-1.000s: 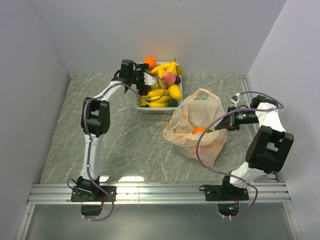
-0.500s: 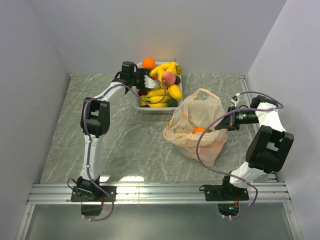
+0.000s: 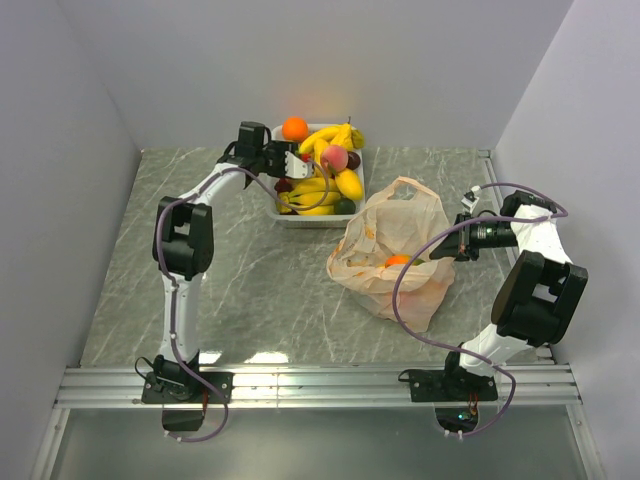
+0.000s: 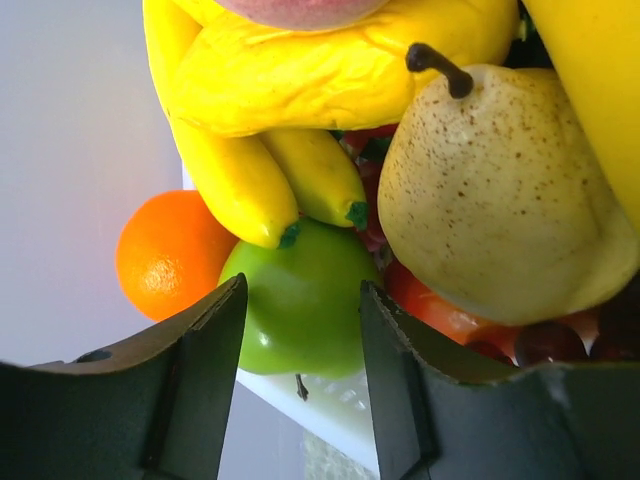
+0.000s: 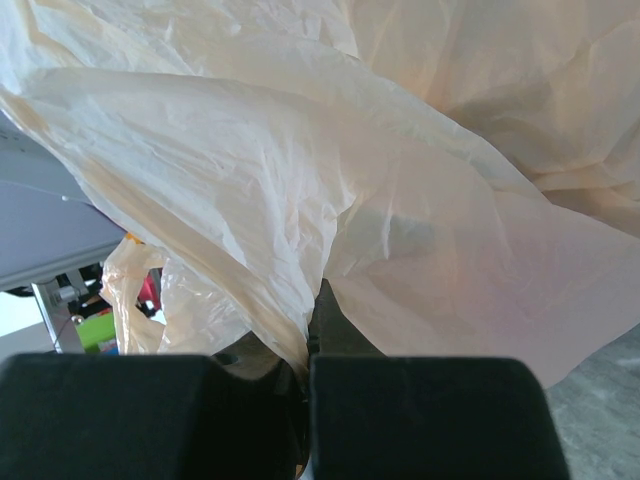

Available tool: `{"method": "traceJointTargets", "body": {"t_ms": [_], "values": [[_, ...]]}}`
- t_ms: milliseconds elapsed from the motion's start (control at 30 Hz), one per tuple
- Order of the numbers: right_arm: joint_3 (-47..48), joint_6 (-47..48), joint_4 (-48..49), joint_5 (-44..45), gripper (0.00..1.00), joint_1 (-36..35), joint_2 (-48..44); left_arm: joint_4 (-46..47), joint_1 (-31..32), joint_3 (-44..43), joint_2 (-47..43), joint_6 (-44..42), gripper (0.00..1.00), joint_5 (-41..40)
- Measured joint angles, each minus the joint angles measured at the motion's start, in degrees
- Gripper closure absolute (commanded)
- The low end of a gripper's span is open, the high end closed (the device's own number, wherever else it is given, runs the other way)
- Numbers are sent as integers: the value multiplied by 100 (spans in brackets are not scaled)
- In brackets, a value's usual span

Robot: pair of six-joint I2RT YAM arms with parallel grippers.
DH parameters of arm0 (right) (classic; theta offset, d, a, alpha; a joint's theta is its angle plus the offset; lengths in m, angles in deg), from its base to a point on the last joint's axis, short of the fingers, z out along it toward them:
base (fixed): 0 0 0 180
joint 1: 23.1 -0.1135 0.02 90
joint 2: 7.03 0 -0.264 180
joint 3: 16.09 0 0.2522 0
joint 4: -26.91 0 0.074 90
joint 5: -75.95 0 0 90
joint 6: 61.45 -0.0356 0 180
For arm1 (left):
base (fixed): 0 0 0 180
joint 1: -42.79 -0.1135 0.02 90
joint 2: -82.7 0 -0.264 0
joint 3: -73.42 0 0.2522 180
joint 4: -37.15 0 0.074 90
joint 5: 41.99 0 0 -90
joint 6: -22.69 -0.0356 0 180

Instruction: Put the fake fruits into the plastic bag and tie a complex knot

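The fake fruits fill a white tray (image 3: pixel 283 215) at the back: bananas (image 3: pixel 320 186), a peach (image 3: pixel 334 157) and an orange (image 3: pixel 294 128). My left gripper (image 3: pixel 298 158) reaches into the tray's far left corner. Its jaws (image 4: pixel 303 290) stand partly apart on either side of a green apple (image 4: pixel 300 320). I cannot tell whether they touch it. A speckled pear (image 4: pixel 500 190) and bananas (image 4: pixel 300 170) lie just beyond. The plastic bag (image 3: pixel 390 255) lies at centre right with an orange fruit (image 3: pixel 398 261) inside. My right gripper (image 3: pixel 447 250) is shut on the bag's edge (image 5: pixel 250 300).
Grey walls close in the marble table on three sides, and the tray sits close to the back wall. An orange (image 4: pixel 165 250) rests left of the apple, above the tray rim (image 4: pixel 320 410). The arm bases stand on the metal rail at the near edge.
The left gripper has shifted slightly left and back over the tray's far left corner, and its jaws have narrowed. The right gripper and the bag have not moved.
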Motion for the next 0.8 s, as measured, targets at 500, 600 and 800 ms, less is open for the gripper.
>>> {"method": "traceJointTargets", "body": {"t_ms": [500, 600, 800], "values": [[0, 0, 13, -28, 100, 0, 4, -282, -17, 57, -122, -9, 6, 4], [0, 0, 13, -44, 100, 0, 4, -398, -17, -37, -105, -24, 5, -55], [0, 0, 15, -76, 100, 0, 26, -538, -20, -627, 203, -162, 5, -236]]}}
